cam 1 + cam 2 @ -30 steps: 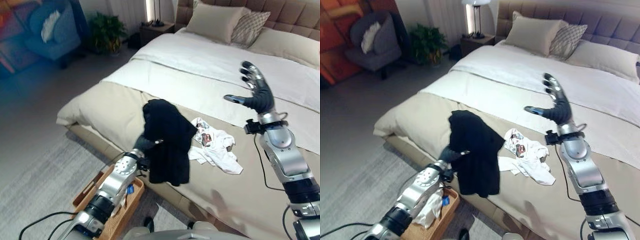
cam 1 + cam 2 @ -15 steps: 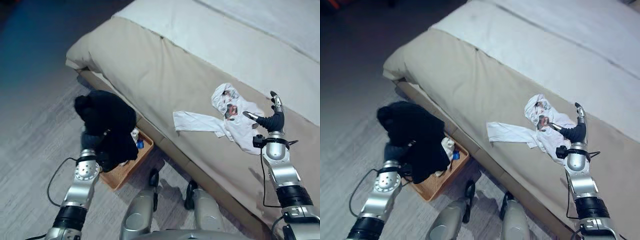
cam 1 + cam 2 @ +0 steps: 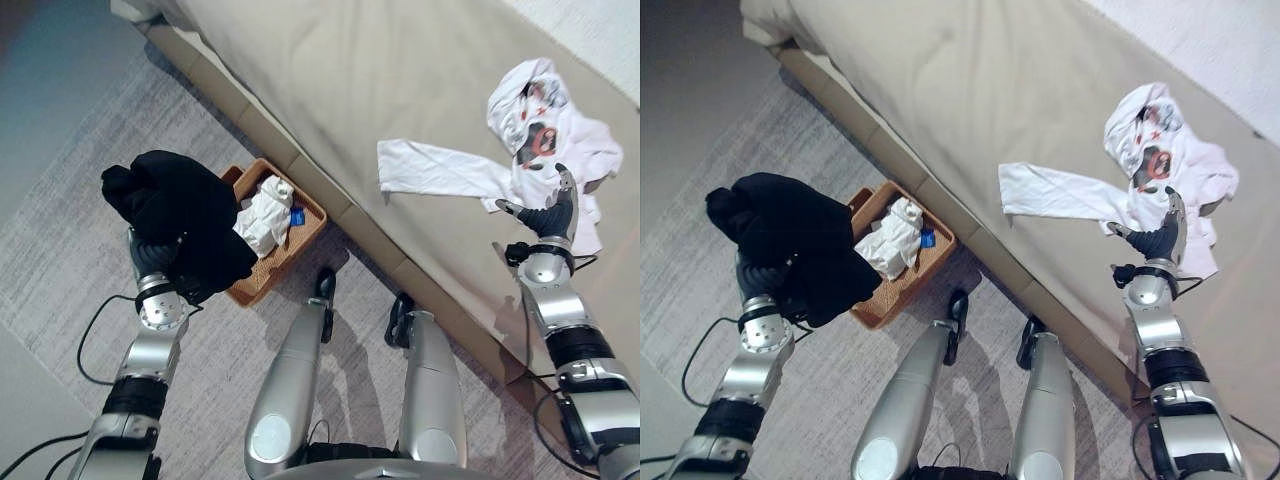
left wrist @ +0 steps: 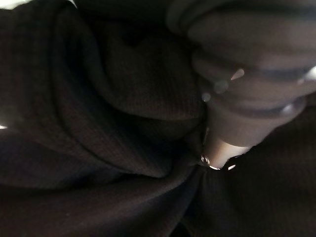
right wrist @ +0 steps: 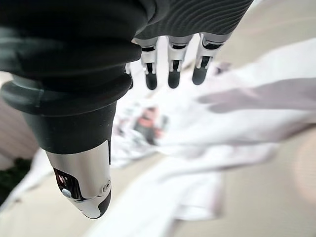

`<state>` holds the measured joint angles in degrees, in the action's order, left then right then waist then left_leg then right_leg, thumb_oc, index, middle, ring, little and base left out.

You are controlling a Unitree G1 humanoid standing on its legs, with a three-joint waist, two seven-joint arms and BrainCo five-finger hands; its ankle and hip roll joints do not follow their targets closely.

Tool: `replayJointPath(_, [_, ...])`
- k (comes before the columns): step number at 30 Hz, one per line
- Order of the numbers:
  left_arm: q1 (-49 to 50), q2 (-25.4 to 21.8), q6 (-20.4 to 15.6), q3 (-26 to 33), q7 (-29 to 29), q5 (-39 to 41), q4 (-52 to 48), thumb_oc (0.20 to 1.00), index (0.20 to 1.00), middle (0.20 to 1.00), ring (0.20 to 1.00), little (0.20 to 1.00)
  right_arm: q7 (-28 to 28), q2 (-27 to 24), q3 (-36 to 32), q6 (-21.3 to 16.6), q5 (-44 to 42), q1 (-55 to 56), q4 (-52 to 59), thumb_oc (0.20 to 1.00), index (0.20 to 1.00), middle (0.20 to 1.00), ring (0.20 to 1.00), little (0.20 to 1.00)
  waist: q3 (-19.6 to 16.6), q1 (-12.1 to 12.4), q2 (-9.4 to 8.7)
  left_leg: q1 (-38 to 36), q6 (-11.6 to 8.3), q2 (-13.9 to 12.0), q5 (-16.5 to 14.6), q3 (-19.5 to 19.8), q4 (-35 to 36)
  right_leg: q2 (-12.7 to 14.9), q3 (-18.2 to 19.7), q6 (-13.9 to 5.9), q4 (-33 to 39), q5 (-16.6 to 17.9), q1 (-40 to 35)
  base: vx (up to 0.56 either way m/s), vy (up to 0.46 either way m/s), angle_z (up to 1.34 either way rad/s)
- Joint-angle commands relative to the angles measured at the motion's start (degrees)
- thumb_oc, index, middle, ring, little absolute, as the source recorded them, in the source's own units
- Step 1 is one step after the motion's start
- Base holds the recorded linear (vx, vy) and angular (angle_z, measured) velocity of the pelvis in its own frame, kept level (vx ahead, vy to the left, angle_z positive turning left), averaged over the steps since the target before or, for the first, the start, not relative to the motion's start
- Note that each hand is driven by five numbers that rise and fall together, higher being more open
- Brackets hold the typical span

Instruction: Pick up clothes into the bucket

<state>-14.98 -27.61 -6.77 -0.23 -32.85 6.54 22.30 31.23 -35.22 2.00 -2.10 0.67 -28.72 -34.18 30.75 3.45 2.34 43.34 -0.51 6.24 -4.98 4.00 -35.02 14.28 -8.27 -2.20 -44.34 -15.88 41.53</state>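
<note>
A soft black garment [image 3: 180, 218], bunched and matte, is clutched in the left hand [image 3: 150, 262], whose fingers are largely buried in the folds, just beside a woven tan basket [image 3: 300, 237] holding crumpled white cloth [image 3: 262, 214] on the grey carpet [image 3: 90, 150]. The right hand [image 3: 550, 217] hovers with fingers straight over a rumpled white printed shirt [image 3: 530, 130] on the beige bed [image 3: 380, 70].

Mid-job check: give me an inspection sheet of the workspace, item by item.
Surface: beige bed above a grey rug.
Job's things: black garment bunched in the left robot hand, beside and partly over the basket; white printed shirt spread on the bed.
Clutter: white cloth and a small blue item already in the basket.
Robot hands: left curled in the black garment; right robot hand open above the shirt.
Cables: black cables loop beside both robot arms.
Surroundings: nothing seen.
</note>
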Motion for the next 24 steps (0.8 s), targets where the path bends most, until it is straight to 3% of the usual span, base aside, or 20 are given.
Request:
replayJointPath(1, [-3.7, -4.9, -1.2, 1.2, -4.4, -2.5, 0.5, 0.200, 0.200, 0.200, 0.200, 0.200, 2.9, -4.1, 1.1, 0.1, 1.1, -3.5, -2.0, 1.000, 1.000, 1.000, 1.000, 1.000, -1.0, -1.2, -1.76, 1.6, 1.19, 1.4, -6.7, 0.6, -4.7, 1.5, 4.0, -2.98, 4.4, 5.7, 1.1, -0.06, 0.021, -0.06])
replayJointPath(5, [-10.0, -8.4, -0.5, -1.6, -5.7, -1.7, 4.8, 0.200, 0.200, 0.200, 0.200, 0.200, 5.0, -6.7, 2.6, 0.3, -0.8, -7.1, -4.5, 1.000, 1.000, 1.000, 1.000, 1.000, -1.0, -2.4, -2.98, 9.8, 0.94, 0.8, -6.7, -0.1, -7.3, 0.9, 5.0, -3.13, 2.9, 6.7, 9.5, -0.04, 0.017, -0.09])
replayJointPath(13, [-18.1, -12.6, 2.1, -5.1, -7.9, -1.4, 12.8, 0.200, 0.200, 0.200, 0.200, 0.200, 8.4, -8.8, 4.9, -0.3, -5.6, -15.0, -7.2, 1.000, 1.000, 1.000, 1.000, 1.000, -1.0, -3.9, -4.69, 17.8, 0.92, -0.6, -6.7, -1.3, -9.3, -0.5, 6.1, -3.79, 3.2, 8.7, 18.1, 0.00, 0.017, -0.14])
replayJointPath(15, [-19.7, -13.0, 2.1, -5.2, -8.4, -0.3, 14.3, 0.485, 0.485, 0.485, 0.485, 0.485, 9.6, -8.8, 4.6, -0.3, -6.3, -16.5, -6.5, 1.000, 1.000, 1.000, 1.000, 1.000, -1.0, -4.1, -5.06, 19.2, 0.98, -0.9, -6.8, -1.5, -9.5, -0.9, 6.2, -4.10, 3.6, 9.2, 19.6, 0.01, 0.016, -0.14])
replayJointPath(16, [-20.5, -13.7, 2.2, -5.4, -8.5, 0.0, 15.2, 0.216, 0.216, 0.216, 0.216, 0.216, 10.5, -8.8, 4.8, -0.5, -6.5, -17.1, -6.2, 1.000, 1.000, 1.000, 1.000, 1.000, -1.0, -4.3, -5.25, 19.7, 1.04, -1.0, -6.8, -1.6, -9.6, -0.9, 6.2, -4.23, 3.8, 9.3, 20.1, 0.02, 0.000, -0.17])
replayJointPath(17, [-21.5, -14.0, 2.2, -5.9, -8.7, 0.1, 16.1, 0.238, 0.238, 0.238, 0.238, 0.238, 11.2, -9.2, 4.7, -0.8, -6.8, -18.0, -6.4, 1.000, 1.000, 1.000, 1.000, 1.000, -1.0, -4.4, -5.41, 20.4, 1.07, -1.2, -6.8, -1.5, -9.7, -1.0, 6.4, -4.36, 4.0, 9.5, 20.8, 0.01, 0.005, -0.14])
replayJointPath(18, [-22.2, -14.5, 2.3, -6.2, -8.7, 0.2, 16.4, 0.580, 0.580, 0.580, 0.580, 0.580, 11.7, -9.4, 4.9, -0.9, -6.7, -18.5, -6.0, 1.000, 1.000, 1.000, 1.000, 1.000, -1.0, -4.6, -5.54, 20.7, 1.13, -1.3, -6.9, -1.5, -9.8, -1.1, 6.4, -4.45, 4.2, 9.6, 21.1, 0.02, 0.007, -0.10])
replayJointPath(19, [-22.7, -15.0, 2.7, -6.4, -8.6, 0.1, 17.2, 1.000, 1.000, 1.000, 1.000, 1.000, 12.0, -9.8, 4.8, -1.1, -6.9, -19.2, -5.9, 1.000, 1.000, 1.000, 1.000, 1.000, -1.0, -4.7, -5.64, 21.3, 1.18, -1.3, -7.0, -1.6, -9.9, -1.2, 6.6, -4.47, 4.3, 9.7, 21.7, 0.02, 0.023, -0.04])
replayJointPath(24, [-26.6, -15.5, 5.7, -8.7, -7.5, 2.0, 23.1, 1.000, 1.000, 1.000, 1.000, 1.000, 12.5, -11.6, 6.5, -0.6, -9.1, -23.9, -8.0, 1.000, 1.000, 1.000, 1.000, 1.000, -1.0, -4.9, -5.98, 22.9, 1.57, -1.4, -7.2, -1.7, -10.0, -1.3, 6.4, -4.69, 4.4, 9.9, 23.5, 0.01, 0.012, -0.06])
